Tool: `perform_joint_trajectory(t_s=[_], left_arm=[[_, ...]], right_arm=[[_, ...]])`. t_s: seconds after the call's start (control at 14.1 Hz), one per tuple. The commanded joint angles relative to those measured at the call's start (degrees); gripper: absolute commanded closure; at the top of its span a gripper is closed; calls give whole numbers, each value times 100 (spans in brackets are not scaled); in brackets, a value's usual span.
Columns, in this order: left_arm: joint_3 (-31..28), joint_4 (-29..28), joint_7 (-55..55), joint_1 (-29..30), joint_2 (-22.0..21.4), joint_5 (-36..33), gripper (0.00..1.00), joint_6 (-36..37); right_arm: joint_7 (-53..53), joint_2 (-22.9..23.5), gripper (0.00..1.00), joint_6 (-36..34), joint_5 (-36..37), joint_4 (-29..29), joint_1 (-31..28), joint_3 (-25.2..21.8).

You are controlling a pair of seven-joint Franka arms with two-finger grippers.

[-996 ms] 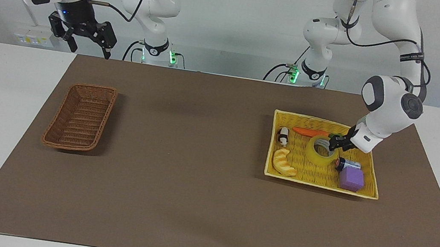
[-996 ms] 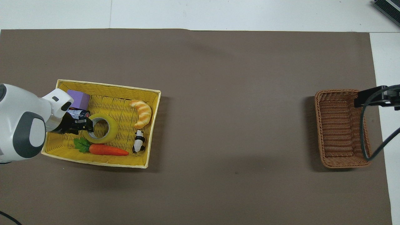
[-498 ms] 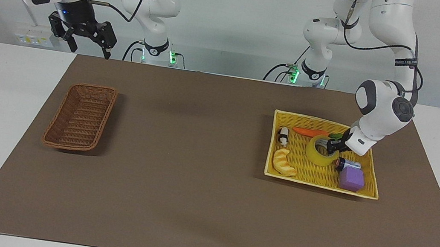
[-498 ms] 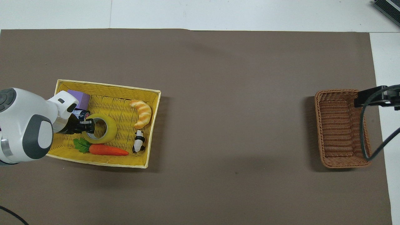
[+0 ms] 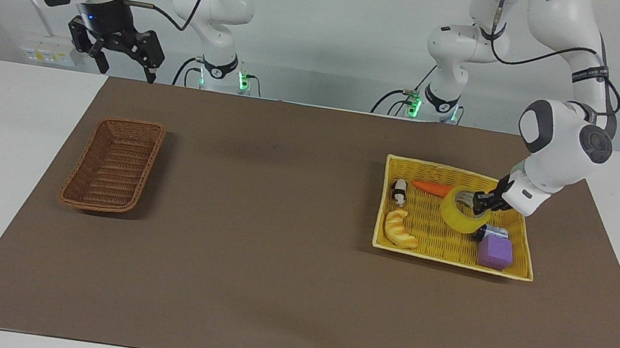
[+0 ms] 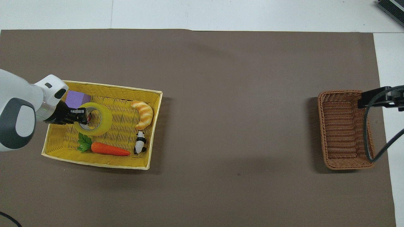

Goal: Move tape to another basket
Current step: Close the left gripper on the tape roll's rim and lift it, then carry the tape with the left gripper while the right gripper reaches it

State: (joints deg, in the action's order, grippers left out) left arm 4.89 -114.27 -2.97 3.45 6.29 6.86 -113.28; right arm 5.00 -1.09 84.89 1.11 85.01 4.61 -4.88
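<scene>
The yellow tape roll is held tilted, just above the floor of the yellow basket. My left gripper is shut on the roll's wall, one finger inside the core. The overhead view shows the same: the left gripper is on the tape, inside the yellow basket. The brown wicker basket stands empty at the right arm's end of the table, also in the overhead view. My right gripper waits open, raised above the mat's edge near the brown basket.
In the yellow basket lie a toy carrot, a croissant toy, a small panda figure, a purple block and a small cylinder beside the block. A brown mat covers the table between the baskets.
My left gripper has risen with the tape, lifting and tilting it off the yellow basket's floor. The right arm has not moved.
</scene>
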Motion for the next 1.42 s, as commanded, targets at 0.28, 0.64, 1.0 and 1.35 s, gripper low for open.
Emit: perform_joint_trajectory(t_s=[0.28,0.64,1.0,1.35], left_arm=[[12,1012,-1108,-1010,-58,174,100,1054],[12,1030,-1346,-1714,-58,1141,100,791],[30,1038,-1382,-2199,-40,2544,100,185],[380,1021,-1470,-2436,-49,3162,100,-193]], right_arm=[[-105,-110,0,-52,-94,86,-75,22],[-122,-110,0,-52,-94,86,-66,31],[-88,-110,0,-131,-347,-2,13,180],[-70,-286,0,-9,-917,638,110,207]])
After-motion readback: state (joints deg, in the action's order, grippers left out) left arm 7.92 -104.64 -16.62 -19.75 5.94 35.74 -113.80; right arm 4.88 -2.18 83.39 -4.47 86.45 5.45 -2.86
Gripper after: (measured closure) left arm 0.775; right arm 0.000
